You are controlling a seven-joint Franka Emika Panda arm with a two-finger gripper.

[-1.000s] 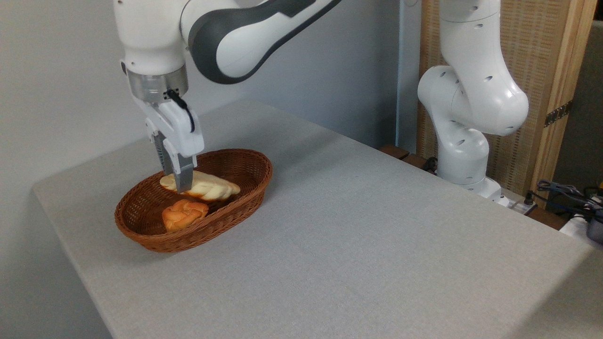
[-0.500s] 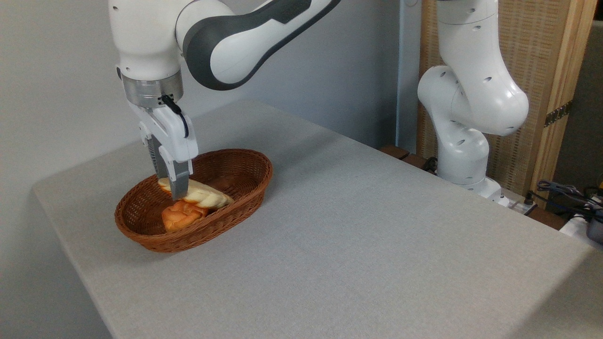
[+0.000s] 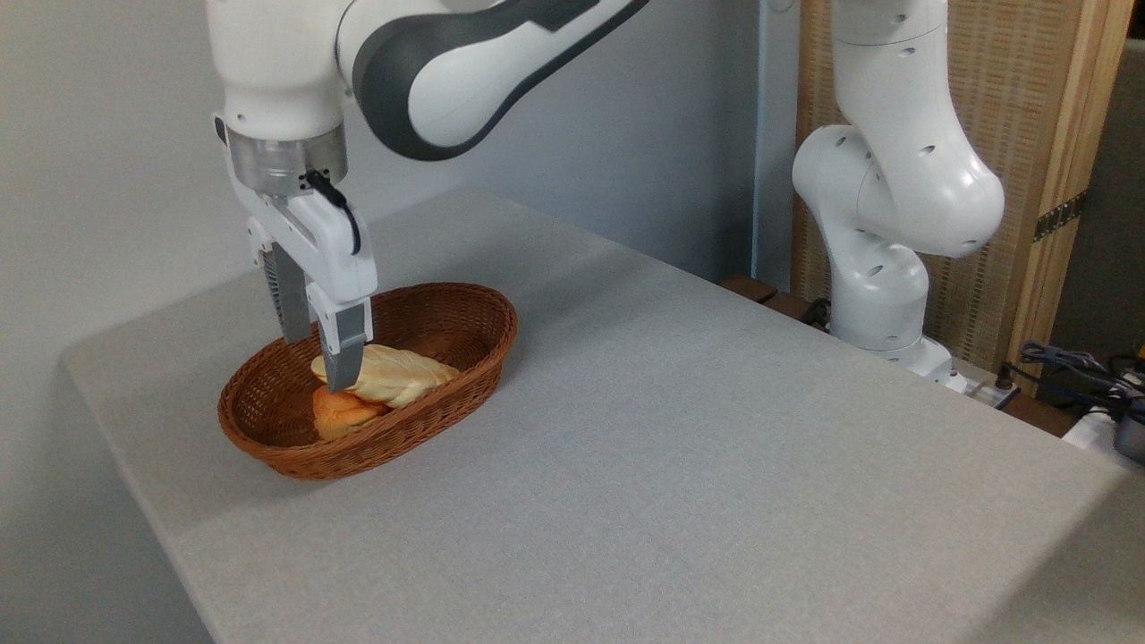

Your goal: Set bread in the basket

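Note:
The pale braided bread [image 3: 394, 374] lies inside the reddish-brown woven basket [image 3: 465, 309], resting partly on a darker orange bun [image 3: 338, 413]. My gripper [image 3: 319, 362] hangs over the bread's left end with its two fingers spread apart, open. The near finger [image 3: 344, 353] stands in front of the loaf's left tip, and the far finger sits behind it toward the basket's back wall. Nothing is clamped between them.
The basket sits near the left end of the grey table [image 3: 671, 429]. The arm's white base [image 3: 881, 268] stands past the table's far right edge, with cables [image 3: 1073, 367] beside it. A wall runs close behind the basket.
The fingers have spread apart and let go of the bread, which now rests on the bun in the basket. The gripper has shifted slightly left and up.

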